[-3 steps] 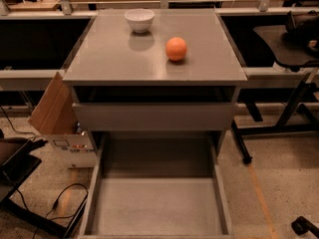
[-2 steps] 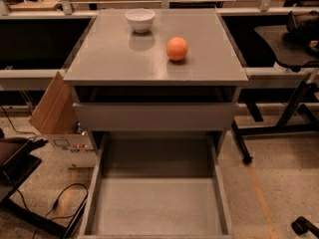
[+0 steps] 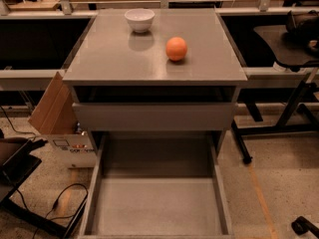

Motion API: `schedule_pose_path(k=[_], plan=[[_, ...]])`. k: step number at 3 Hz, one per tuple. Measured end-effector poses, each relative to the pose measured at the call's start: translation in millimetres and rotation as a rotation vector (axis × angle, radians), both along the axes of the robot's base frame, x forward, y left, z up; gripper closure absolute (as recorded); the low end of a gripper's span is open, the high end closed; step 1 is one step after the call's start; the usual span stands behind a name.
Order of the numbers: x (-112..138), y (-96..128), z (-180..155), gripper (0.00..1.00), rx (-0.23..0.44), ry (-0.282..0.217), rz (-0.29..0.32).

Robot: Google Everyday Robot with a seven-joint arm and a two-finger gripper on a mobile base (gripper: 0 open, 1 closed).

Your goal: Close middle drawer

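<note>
The grey cabinet [image 3: 155, 66] stands in the middle of the camera view. The middle drawer [image 3: 157, 205] is pulled far out toward me. Its grey floor and side walls show, it holds nothing, and its front is cut off by the lower edge of the view. Above it a grey drawer front [image 3: 154, 116] sits just under the cabinet top with a dark gap above it. The gripper is not in view.
A white bowl [image 3: 139, 20] and an orange [image 3: 176, 49] sit on the cabinet top. A cardboard box [image 3: 56, 114] leans at the cabinet's left. Cables [image 3: 60, 203] lie on the floor at the left. A black chair base [image 3: 279, 131] stands at the right, and a small black object [image 3: 304, 226] lies at the lower right.
</note>
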State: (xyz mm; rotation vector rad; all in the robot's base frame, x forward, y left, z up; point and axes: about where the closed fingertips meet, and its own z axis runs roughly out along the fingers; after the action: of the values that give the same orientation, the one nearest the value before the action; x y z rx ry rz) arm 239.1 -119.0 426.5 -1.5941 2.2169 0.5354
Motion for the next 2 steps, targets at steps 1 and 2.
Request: schedule_pose_path(k=[1,2], plan=[[14,21,-28,1.0,-0.005,0.007,0.03],[34,44,-57,1.0,0.001,0.009,0.068]])
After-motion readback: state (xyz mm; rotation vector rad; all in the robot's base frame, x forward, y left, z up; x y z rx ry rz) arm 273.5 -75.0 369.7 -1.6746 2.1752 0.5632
